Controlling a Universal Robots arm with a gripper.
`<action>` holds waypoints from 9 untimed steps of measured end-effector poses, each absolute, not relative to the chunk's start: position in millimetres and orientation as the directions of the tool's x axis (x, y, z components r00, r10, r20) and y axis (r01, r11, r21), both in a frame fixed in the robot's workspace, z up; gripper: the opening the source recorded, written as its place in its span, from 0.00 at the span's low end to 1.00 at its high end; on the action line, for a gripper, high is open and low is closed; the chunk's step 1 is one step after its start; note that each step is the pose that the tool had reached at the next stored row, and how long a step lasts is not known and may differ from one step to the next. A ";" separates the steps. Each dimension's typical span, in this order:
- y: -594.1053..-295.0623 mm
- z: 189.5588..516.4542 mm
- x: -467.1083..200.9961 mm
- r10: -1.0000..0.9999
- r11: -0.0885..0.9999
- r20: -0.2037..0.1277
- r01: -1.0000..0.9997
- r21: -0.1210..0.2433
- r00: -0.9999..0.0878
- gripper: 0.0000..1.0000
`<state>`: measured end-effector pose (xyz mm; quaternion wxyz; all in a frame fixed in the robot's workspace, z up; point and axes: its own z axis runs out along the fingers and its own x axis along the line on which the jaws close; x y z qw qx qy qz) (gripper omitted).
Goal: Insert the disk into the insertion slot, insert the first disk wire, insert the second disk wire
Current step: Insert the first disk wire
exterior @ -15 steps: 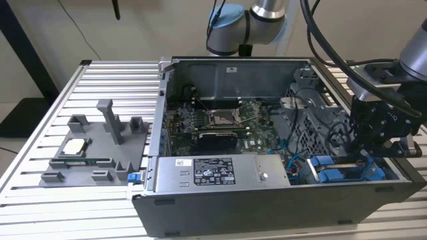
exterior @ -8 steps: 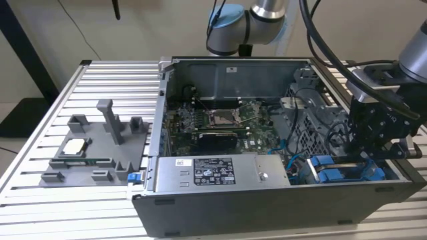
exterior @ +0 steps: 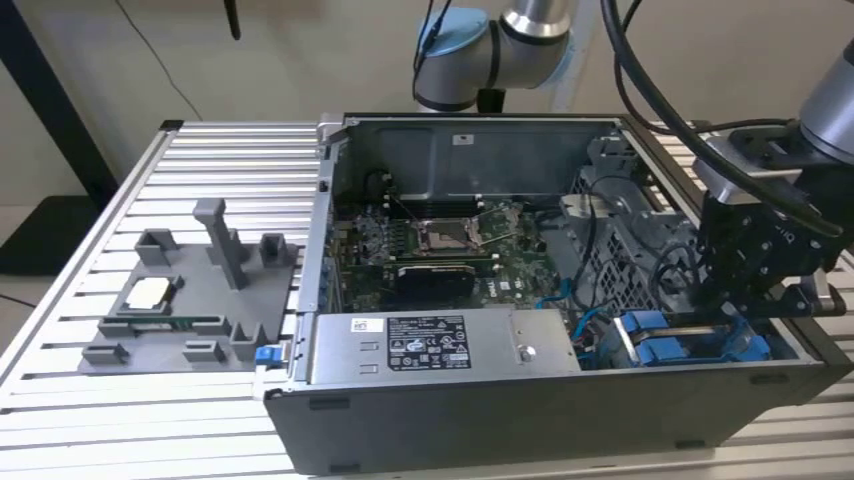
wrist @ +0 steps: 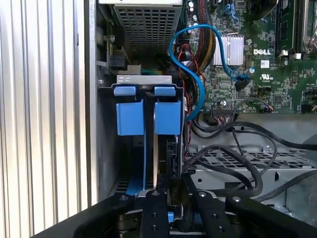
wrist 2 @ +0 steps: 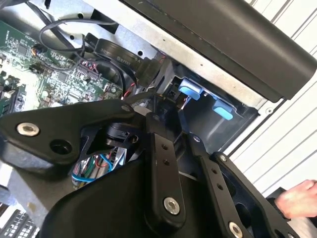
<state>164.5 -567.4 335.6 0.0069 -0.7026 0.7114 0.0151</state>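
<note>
One disk [wrist: 130, 119]: on edge inside the insertion slot [wrist: 106, 148], probably fully seated.
Tool [wrist: 171, 198]: low at the slot's mouth, close to the disk, placed for wire work; gripper part open.

White lettering marks the motherboard [wrist: 262, 67] (power-supply box [exterior: 547, 330] sticker [exterior: 430, 345] print unreadable).

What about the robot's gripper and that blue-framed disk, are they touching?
Cannot tell. In the first wrist view the gripper sits close to the disk, but shadow there hides any contact or gap.
</note>
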 end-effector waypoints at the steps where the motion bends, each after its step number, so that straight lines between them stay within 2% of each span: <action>1: -567.4 336.8 164.5 -0.999 0.012 -0.031 -1.000 0.012 -0.013 0.27; 9: -567.4 350.6 164.5 -0.999 0.012 -0.031 -1.000 0.012 -0.013 0.27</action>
